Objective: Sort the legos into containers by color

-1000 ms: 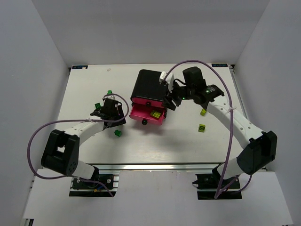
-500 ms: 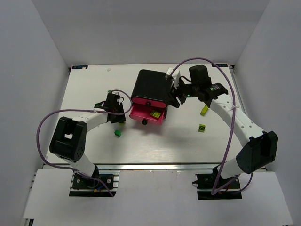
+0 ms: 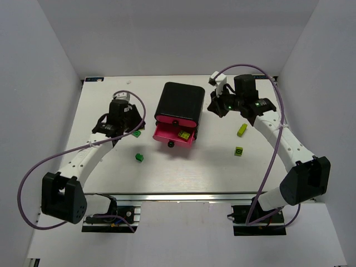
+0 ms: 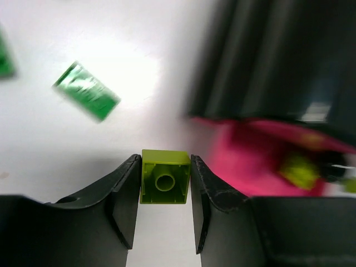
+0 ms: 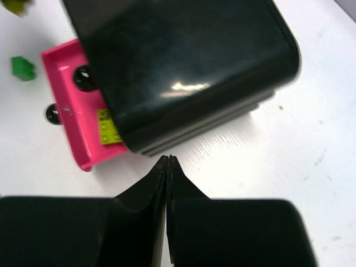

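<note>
White table (image 3: 100, 178), white walls on three sides, arms at the near edge.

Left side: the left gripper (image 4: 164, 167) is clamped on one yellow-green lego (image 4: 164, 181), pinched square between both fingers with the hollow side facing the wrist cam. It sits just left of the drawer unit. One dark green lego (image 3: 138, 158) lies on the table nearer the bases, and the wrist cam shows another green one (image 4: 86, 92), blurred.

Centre: black casing (image 3: 179, 100) with one pink drawer (image 3: 167, 135) pulled out toward the arms, and a yellow-green brick (image 3: 183, 134) already in it. Two black knobs (image 3: 171, 144) are visible. I can't tell how far the other drawers are closed.

Right side: the right gripper (image 5: 167, 162) has its fingers pressed together with nothing between them, moving away from the casing's right edge. Two loose yellow-green legos (image 3: 242, 130) are on the table further right.

Step, as I read it: a yellow-green brick is picked and on its way to the matching drawer. Next, carry it right until it's over the open tray, clear the front wall and knob, then let go low so it doesn't bounce out.

Writing: small stickers at the far table corners (image 3: 94, 79), too small to read. No brand is legible.
</note>
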Controlling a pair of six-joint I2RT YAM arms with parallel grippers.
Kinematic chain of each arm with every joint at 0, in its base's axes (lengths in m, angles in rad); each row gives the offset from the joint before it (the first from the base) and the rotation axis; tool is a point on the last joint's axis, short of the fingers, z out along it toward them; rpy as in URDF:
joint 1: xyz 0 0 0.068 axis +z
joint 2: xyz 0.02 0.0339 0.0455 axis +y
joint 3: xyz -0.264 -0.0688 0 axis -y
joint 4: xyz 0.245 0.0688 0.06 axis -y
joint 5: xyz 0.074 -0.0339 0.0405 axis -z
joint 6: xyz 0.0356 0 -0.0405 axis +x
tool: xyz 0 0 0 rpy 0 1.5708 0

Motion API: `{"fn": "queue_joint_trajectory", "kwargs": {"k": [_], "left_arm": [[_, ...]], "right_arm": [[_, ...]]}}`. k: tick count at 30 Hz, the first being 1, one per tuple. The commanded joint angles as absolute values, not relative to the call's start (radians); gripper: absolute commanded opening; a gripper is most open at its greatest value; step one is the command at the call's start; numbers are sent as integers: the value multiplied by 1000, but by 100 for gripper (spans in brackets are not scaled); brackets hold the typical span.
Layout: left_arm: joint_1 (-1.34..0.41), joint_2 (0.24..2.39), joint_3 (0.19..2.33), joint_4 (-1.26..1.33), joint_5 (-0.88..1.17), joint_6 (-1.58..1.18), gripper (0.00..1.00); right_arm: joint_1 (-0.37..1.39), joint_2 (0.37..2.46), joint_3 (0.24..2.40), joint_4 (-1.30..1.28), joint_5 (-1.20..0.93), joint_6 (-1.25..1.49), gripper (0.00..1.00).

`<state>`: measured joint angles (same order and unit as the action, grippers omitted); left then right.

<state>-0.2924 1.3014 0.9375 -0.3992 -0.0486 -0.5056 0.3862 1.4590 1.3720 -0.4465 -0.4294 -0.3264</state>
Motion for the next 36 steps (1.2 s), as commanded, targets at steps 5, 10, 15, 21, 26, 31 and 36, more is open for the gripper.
{"fn": "queue_joint_trajectory", "kwargs": {"k": [5, 10, 15, 21, 26, 31, 36], "left_arm": [[-316, 1344, 1037, -247, 308, -560, 17], [-325, 1391, 1060, -195, 357, -607, 17], [-325, 1388, 1058, -207, 371, -614, 19], [-325, 1396, 1009, -183, 380, -635, 61], [-334, 1428, 1014, -183, 383, -632, 74], [-334, 1428, 1055, -193, 376, -626, 73], [-325, 1327, 1085, -242, 278, -618, 56]], "right_arm": [[336, 1411, 1298, -353, -341, -252, 0], [308, 1393, 1258, -347, -337, -253, 0], [287, 1391, 1241, -339, -341, -258, 0], [259, 1411, 1226, -342, -304, -253, 36], [216, 1466, 1246, -373, -255, -201, 40], [164, 1518, 1269, -376, -213, -135, 41], [117, 1604, 1315, -445, -83, -71, 40]]}}
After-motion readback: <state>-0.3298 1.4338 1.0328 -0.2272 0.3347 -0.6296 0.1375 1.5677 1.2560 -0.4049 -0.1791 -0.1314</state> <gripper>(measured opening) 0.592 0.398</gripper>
